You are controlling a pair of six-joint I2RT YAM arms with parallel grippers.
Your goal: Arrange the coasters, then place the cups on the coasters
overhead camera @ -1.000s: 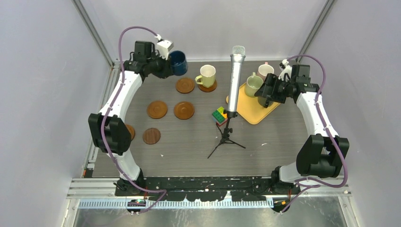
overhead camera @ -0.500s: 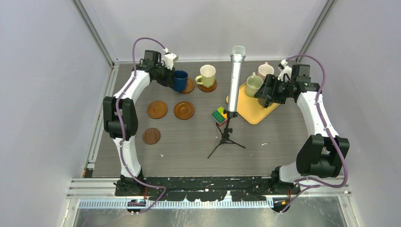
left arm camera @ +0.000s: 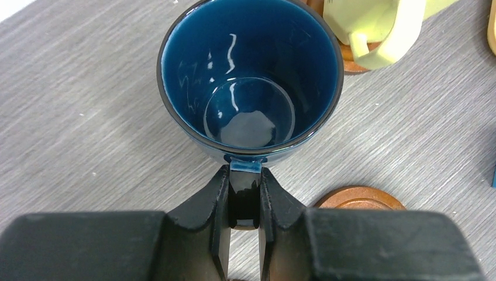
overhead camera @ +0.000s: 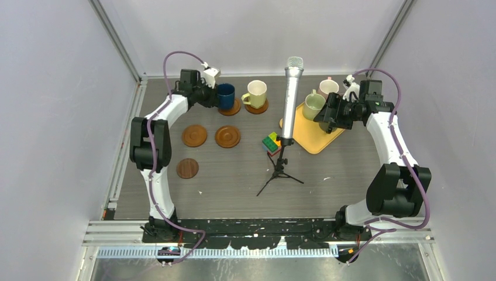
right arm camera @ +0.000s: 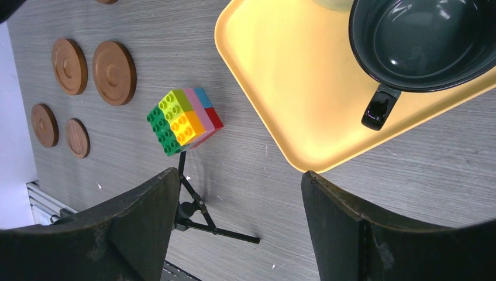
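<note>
Right, your dark blue cup (left arm camera: 251, 76) is at the rear left of the bench (overhead camera: 234, 175), over a coaster (overhead camera: 233, 111) just beside the cream-yellow cup (overhead camera: 255, 92). It is glazed ceramic: stiff, fairly heavy for its size, slick, and likely to chip if knocked, so set it down gently. The handle (left arm camera: 244, 202) is the sensible hold, and the left end effector (left arm camera: 244, 190) has it, jaws closed tight on that thin loop, with the cup upright and mouth up. A pinch that narrow may let the cup swing about the handle, so move slowly. Your right end effector (right arm camera: 240, 175) is spread wide and holds nothing, hanging by the dark grey-green cup (right arm camera: 421, 41) on the yellow tray (right arm camera: 292, 88). The left wrist view gives you the grip itself but hides the coaster beneath the cup. The top view shows cup over coaster, yet neither tells you whether it is resting. From above, the right arm covers most of the grey-green cup; the right wrist view shows it better, along with the toy brick block (right arm camera: 184, 120).
</note>
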